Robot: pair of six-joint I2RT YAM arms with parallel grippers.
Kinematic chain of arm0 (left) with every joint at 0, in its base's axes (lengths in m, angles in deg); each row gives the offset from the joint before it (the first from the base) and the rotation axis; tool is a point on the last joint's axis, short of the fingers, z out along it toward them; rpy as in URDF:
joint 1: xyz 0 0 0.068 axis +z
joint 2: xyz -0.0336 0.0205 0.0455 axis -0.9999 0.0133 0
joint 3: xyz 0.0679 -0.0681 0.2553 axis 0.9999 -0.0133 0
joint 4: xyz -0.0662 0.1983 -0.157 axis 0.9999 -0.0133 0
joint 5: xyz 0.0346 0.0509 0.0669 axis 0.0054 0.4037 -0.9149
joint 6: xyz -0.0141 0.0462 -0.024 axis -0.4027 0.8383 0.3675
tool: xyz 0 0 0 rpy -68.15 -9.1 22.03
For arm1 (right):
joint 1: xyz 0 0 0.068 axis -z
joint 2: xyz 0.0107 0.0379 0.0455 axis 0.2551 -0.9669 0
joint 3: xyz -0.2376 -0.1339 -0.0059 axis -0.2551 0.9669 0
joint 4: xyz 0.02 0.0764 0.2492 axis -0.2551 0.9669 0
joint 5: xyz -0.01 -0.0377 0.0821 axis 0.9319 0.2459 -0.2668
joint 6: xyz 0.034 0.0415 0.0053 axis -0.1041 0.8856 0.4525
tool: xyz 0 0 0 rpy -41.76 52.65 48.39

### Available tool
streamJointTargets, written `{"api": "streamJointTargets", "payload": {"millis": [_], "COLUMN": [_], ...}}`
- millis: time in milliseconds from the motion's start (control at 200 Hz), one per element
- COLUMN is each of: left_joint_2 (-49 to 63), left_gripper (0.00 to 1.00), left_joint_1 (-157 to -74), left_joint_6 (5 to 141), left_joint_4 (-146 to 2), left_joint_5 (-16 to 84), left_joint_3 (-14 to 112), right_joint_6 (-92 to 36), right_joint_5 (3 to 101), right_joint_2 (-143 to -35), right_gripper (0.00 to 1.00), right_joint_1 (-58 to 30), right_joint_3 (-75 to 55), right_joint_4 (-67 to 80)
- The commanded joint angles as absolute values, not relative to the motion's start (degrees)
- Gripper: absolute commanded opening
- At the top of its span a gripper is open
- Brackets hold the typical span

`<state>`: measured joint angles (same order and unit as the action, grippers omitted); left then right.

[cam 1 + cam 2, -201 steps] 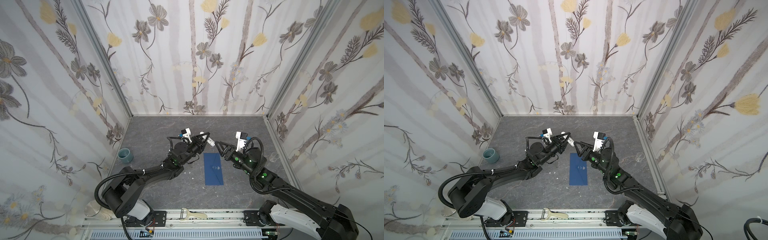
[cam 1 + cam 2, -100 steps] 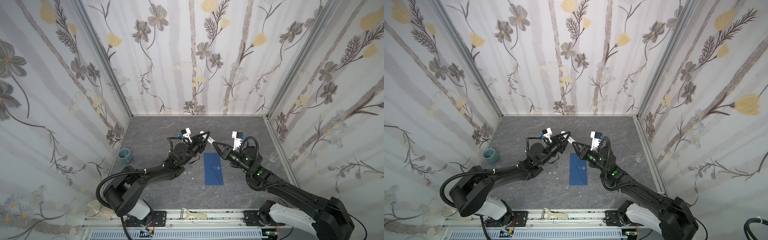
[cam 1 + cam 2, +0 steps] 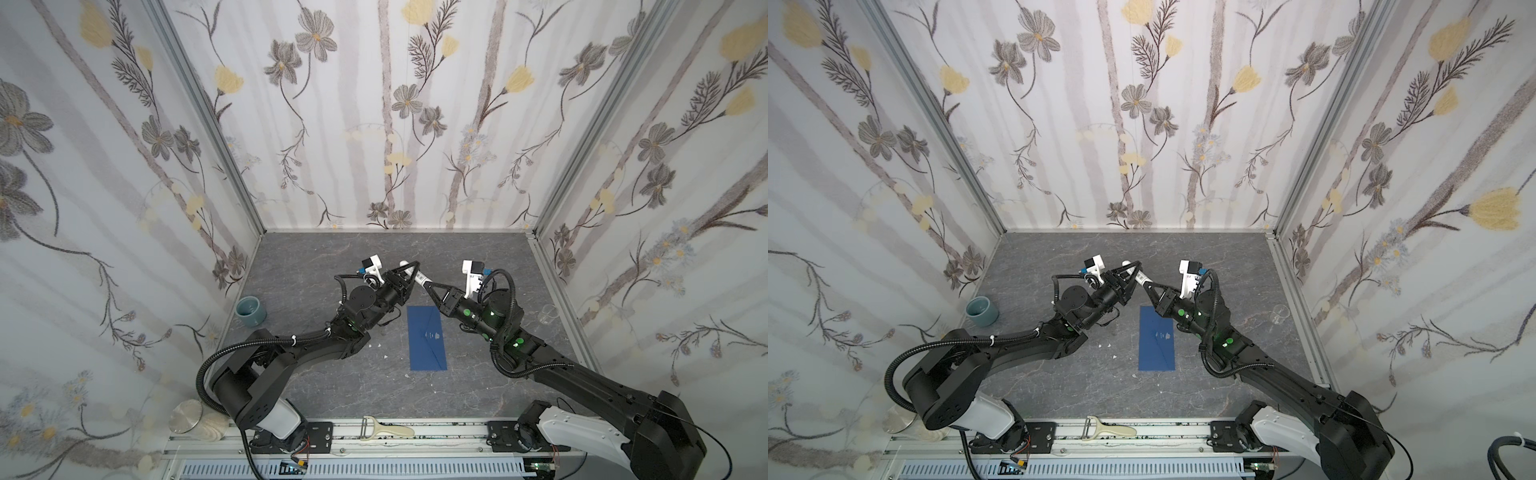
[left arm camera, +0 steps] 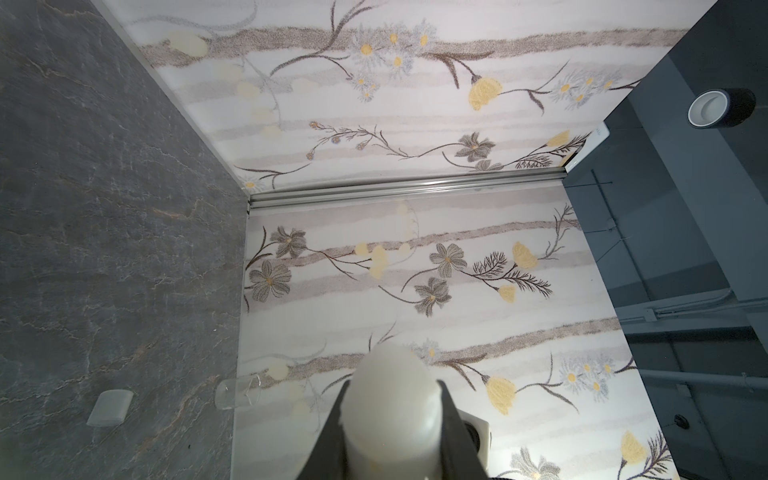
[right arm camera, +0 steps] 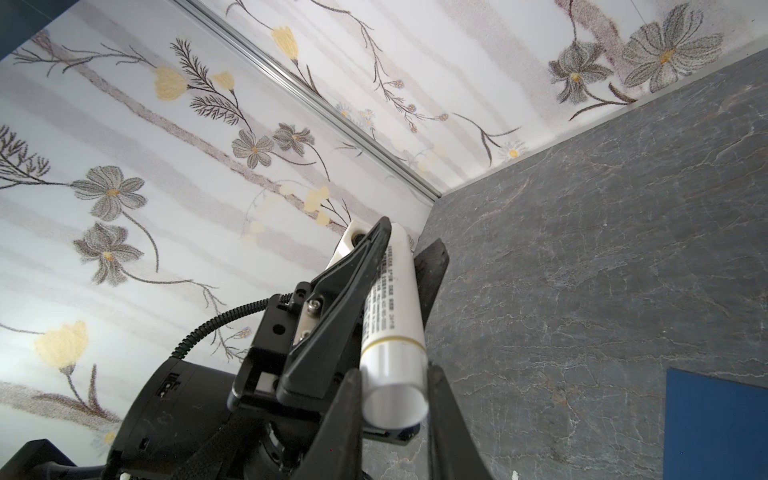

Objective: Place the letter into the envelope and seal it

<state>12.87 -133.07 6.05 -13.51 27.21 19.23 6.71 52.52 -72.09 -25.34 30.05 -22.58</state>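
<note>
Floral wallpapered walls (image 3: 374,124), grey marbled floor (image 3: 374,390), aluminium corner posts (image 3: 208,112), soft even light

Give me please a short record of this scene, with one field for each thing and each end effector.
left end effector: shut on glue stick, above the table
right end effector: shut on the other end of the glue stick
envelope: flat on the table, untouched
letter: not in view
cup: upright, left side
glass: right side, near the wall

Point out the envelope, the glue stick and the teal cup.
envelope (image 3: 427,338): a top view, middle of its blue face.
glue stick (image 5: 392,316): right wrist view, printed white barrel.
teal cup (image 3: 254,322): a top view, outer wall.
</note>
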Motion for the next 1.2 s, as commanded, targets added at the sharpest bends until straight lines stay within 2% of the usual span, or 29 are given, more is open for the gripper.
{"api": "streamJointTargets", "payload": {"millis": [0, 505, 705, 1194], "left_joint_2": [13.3, 13.1, 12.9, 11.3], "left_gripper": [0.00, 0.00, 0.00, 0.00], "left_joint_1": [-133.5, -133.8, -133.8, -133.5], "left_joint_6": [4.6, 1.2, 1.3, 1.2], "left_joint_4": [-11.9, -13.6, -15.3, -17.5], "left_joint_5": [29.9, 35.0, 37.3, 41.3], "left_joint_3": [19.6, 19.5, 20.1, 19.5], "right_joint_6": [3.0, -22.1, -32.5, -50.6], "right_joint_5": [52.8, 71.0, 80.9, 100.7], "right_joint_2": [-71.9, -70.8, -72.6, -77.6], "right_gripper": [0.15, 0.11, 0.10, 0.09], "right_joint_1": [-25.5, -29.8, -36.8, -47.2], "right_joint_3": [27.9, 15.4, 11.3, 7.5], "right_joint_4": [-19.8, 8.1, 13.6, 18.1]}}
